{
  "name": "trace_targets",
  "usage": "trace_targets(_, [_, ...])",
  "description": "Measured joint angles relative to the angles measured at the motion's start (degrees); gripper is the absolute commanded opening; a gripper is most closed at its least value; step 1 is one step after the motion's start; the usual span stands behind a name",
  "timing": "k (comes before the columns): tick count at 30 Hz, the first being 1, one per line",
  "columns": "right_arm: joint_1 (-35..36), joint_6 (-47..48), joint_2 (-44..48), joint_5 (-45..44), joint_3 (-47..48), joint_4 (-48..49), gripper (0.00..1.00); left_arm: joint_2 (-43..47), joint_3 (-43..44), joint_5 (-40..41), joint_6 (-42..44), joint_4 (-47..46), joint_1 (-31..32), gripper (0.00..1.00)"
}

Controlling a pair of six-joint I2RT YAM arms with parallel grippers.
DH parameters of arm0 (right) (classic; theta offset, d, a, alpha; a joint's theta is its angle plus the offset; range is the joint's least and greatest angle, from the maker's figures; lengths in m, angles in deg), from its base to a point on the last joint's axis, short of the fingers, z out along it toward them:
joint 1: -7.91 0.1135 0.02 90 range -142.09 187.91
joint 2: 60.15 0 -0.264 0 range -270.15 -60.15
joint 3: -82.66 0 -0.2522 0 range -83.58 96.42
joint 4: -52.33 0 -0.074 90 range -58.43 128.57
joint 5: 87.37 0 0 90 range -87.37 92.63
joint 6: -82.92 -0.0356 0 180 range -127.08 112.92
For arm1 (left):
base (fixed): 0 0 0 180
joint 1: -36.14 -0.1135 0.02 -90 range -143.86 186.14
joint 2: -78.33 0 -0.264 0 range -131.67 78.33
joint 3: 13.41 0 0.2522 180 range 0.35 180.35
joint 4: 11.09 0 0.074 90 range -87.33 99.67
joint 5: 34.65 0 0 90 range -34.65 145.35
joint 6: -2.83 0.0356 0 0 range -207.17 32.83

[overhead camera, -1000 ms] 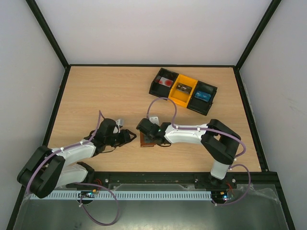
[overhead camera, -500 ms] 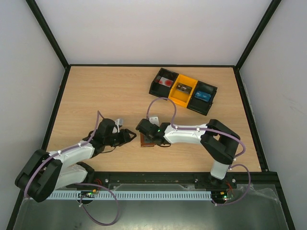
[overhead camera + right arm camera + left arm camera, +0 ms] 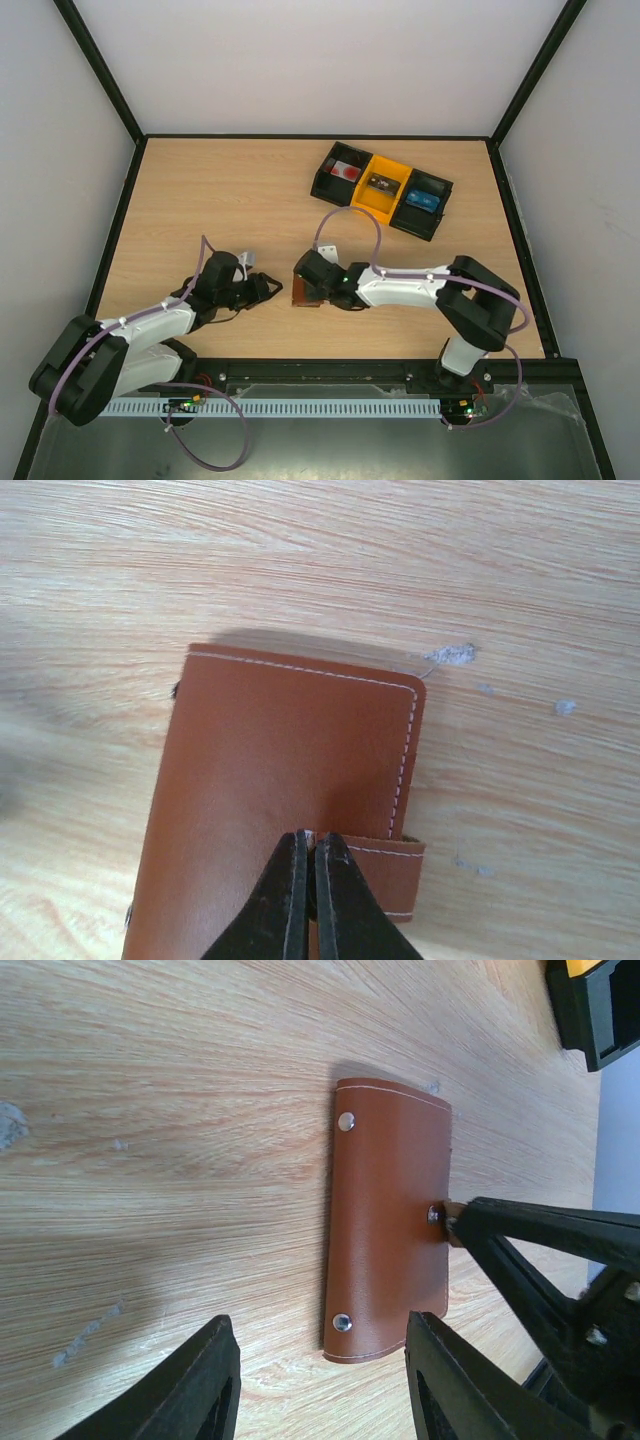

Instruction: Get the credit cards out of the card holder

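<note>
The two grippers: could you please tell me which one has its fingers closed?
The right gripper: its fingers meet at the snap tab of the card holder, while the left gripper has its fingers apart.

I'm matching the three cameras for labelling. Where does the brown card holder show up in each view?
Top external: card holder just below centre, partly hidden under the right end effector.
Left wrist: right of centre, closed and lying flat.
Right wrist: lower centre, filling much of the frame.
Shared landmark: the right end effector, shut at the holder's snap tab.
</note>
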Motion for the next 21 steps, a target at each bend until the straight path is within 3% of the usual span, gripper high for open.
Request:
trace_targets(14, [0.0,0.8,14.6,3.1,-14.5,17.5,0.02,-0.8,0.9,-0.5,0.8,0.9,0.2,0.52])
trace_targets(21, [0.0,0.0,21.9,6.3,-16.3,25.5,0.02,-1.1,2.8,-1.1,1.8,2.7,0.3,0.72])
